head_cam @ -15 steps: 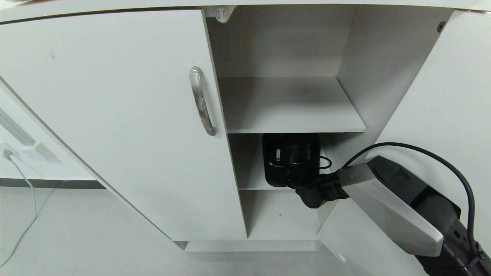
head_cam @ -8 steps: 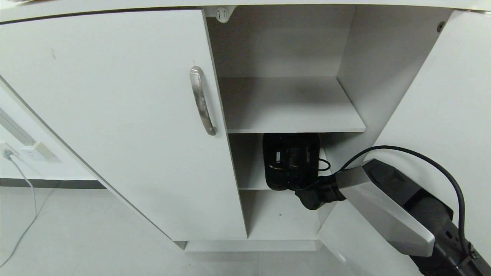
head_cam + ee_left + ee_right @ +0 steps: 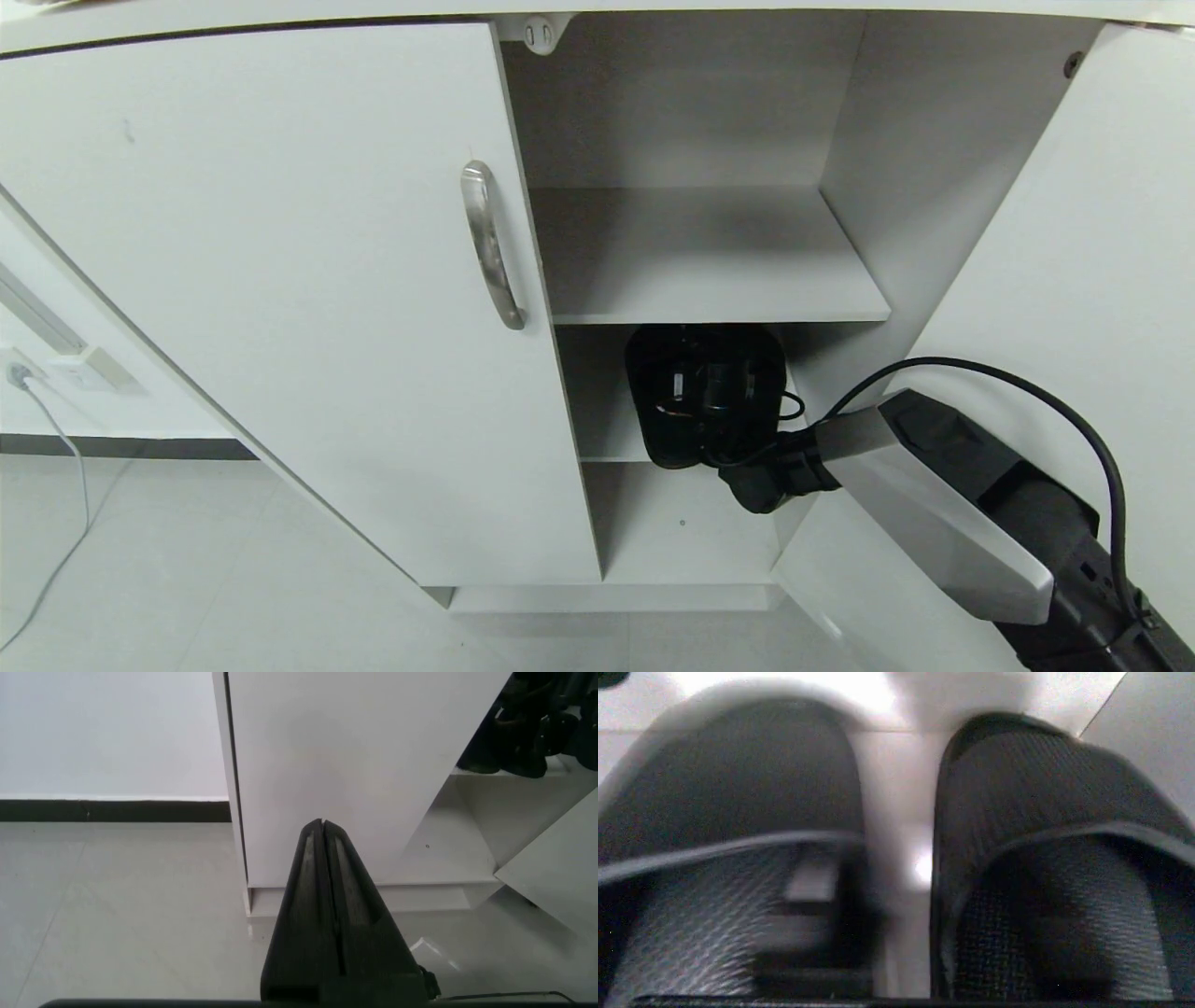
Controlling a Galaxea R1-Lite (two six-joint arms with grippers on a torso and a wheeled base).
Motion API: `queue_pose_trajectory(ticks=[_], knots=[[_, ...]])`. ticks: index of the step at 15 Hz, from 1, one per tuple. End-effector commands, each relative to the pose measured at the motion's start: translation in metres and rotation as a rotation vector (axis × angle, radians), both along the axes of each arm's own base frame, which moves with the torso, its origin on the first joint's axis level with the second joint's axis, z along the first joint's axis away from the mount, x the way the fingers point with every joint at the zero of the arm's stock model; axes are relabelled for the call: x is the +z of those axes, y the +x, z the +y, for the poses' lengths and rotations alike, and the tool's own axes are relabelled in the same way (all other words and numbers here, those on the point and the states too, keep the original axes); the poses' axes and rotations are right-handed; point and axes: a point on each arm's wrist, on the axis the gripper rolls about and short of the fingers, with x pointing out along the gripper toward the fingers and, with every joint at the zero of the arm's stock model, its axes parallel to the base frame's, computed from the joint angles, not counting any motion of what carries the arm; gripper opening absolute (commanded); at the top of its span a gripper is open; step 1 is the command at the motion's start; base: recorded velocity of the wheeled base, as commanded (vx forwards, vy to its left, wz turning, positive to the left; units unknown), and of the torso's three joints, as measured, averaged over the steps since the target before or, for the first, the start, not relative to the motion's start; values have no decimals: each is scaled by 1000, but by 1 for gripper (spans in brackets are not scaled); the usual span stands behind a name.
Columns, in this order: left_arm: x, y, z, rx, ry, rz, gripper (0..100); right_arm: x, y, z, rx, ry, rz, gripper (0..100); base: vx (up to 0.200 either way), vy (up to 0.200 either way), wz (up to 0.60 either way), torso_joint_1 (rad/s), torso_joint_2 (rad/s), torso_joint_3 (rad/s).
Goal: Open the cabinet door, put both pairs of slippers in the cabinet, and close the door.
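Slippers (image 3: 658,401): sit as a pair at front edge of middle shelf (image 3: 607,446), long axes running front to back, straight ahead of right gripper (image 3: 724,425), grip state untellable; left gripper (image 3: 322,831) pinched shut, farther away

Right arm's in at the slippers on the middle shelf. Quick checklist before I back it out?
1. Slippers resting on middle shelf: ok.
2. Heels fully behind the shelf's front edge: cannot tell.
3. Right arm has its grip off the slippers: cannot tell.
4. Right door open wide enough for the arm: ok.
5. Left gripper shut, away from the slippers: ok.
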Motion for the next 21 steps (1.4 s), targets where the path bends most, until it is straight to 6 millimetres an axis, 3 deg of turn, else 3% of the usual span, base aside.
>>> queue_pose_trajectory(ticks=[1,5,11,15,19,21], knots=[[0,0,0,0,-1,1,0,1,-2,1,3,-1,2,100,0,0,0,0,0,0],[0,0,0,0,-1,1,0,3,-9,-2,6,-10,17,100,0,0,0,0,0,0],[0,0,0,0,-2,1,0,19,-45,-6,41,-17,19,100,0,0,0,0,0,0],[0,0,0,0,-1,1,0,29,-104,-23,204,-28,31,100,0,0,0,0,0,0],[0,0,0,0,2,1,0,17,-159,-36,431,-56,71,100,0,0,0,0,0,0],[0,0,0,0,2,1,0,16,-168,-39,477,-48,59,100,0,0,0,0,0,0]])
